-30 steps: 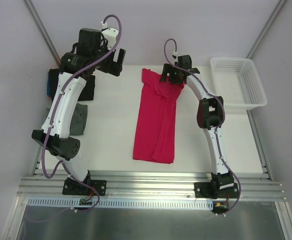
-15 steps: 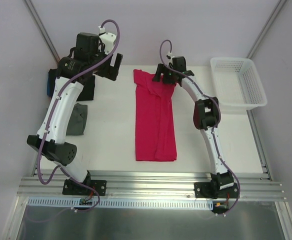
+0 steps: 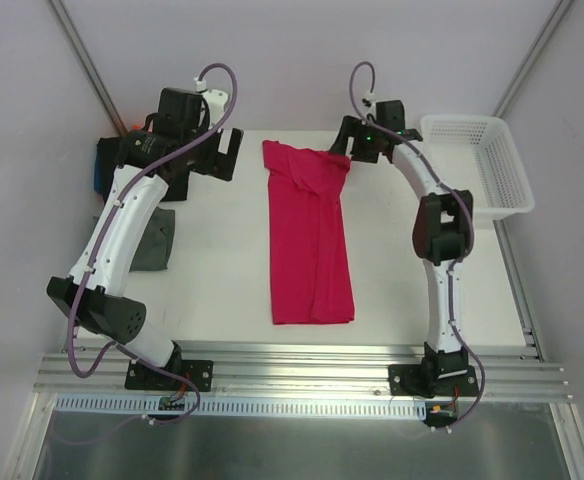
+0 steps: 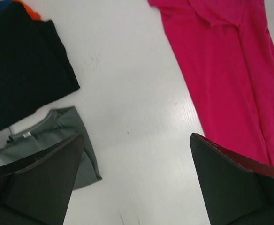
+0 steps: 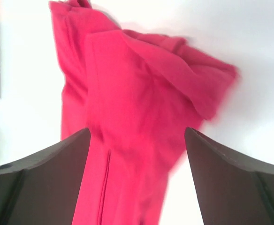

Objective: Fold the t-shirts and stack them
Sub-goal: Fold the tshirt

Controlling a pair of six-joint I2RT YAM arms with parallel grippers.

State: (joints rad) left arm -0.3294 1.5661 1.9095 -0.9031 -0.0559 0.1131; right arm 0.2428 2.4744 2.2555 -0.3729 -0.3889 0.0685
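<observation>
The crimson-pink t-shirt (image 3: 310, 235) lies folded into a long strip down the middle of the table, its far end rumpled. It also shows in the right wrist view (image 5: 137, 103) and the left wrist view (image 4: 226, 70). My right gripper (image 3: 344, 142) hangs open above the strip's far right corner, holding nothing; its wrist view (image 5: 137, 178) shows the jaws wide apart. My left gripper (image 3: 227, 155) is open and empty over bare table (image 4: 137, 187) left of the strip. The black t-shirt (image 4: 24, 70), grey-green t-shirt (image 4: 48, 136) and slivers of orange (image 4: 34, 11) and blue lie at far left.
A white mesh basket (image 3: 462, 120) stands at the far right. The folded grey-green t-shirt (image 3: 157, 240) and black t-shirt (image 3: 177, 185) sit under my left arm at the table's left edge. Metal rails run along the near edge.
My right gripper stayed open and rose above the pink shirt's far end. The shirt's far end shifted left and is still rumpled. My left arm moved slightly left.
</observation>
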